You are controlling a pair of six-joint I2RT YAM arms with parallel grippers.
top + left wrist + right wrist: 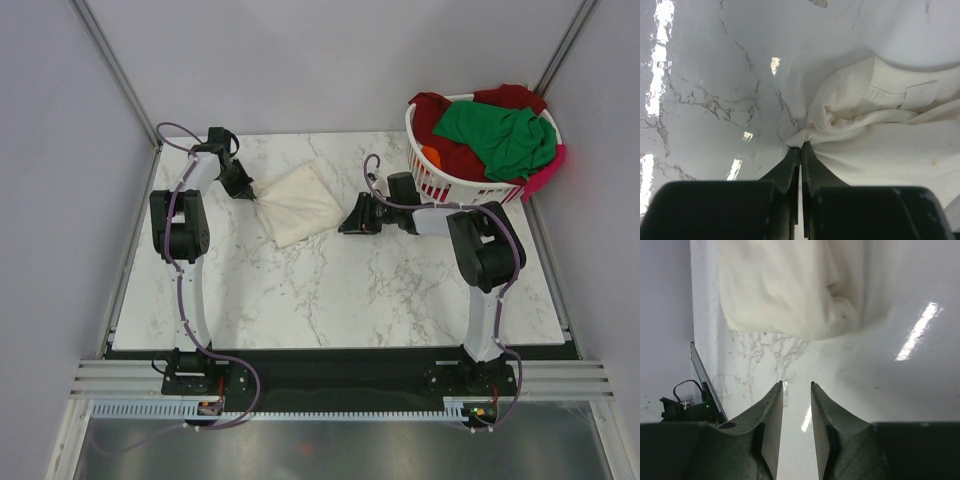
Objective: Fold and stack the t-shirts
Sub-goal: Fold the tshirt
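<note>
- The table (pixel 330 290) is taken in from above: marbled, one garment out on it, and no stack begun anywhere on it.
- The basket (pixel 428 185) is parked at the far right corner and is heaped with shirts (pixel 500 135), green on top, dark red, orange and pink around it. None of these is folded, so most of the task is judged to lie ahead.
- The cream shirt (pixel 300 205) is laid on the far half of the table, left of centre, between the two grippers. It is gathered into a compact, rumpled slab, so a fold is judged under way rather than finished.
- The left gripper (pixel 243 185) is set at the shirt's left corner. Its jaws are pressed together on a small pinch of the cream edge.
- The right gripper (pixel 350 222) is held just off the shirt's right side, not touching. Its jaws are parted by a narrow gap, with nothing between them.
- Those two states are shown best by the wrist views; from above the jaws are small but can still be read.
- A seamed band, possibly the collar, is shown only by the left wrist view, tucked into the folds.
- Bare table between the fingers and the shirt's edge is shown best by the right wrist view.
- The basket and both arms together are given only by the top view.
</note>
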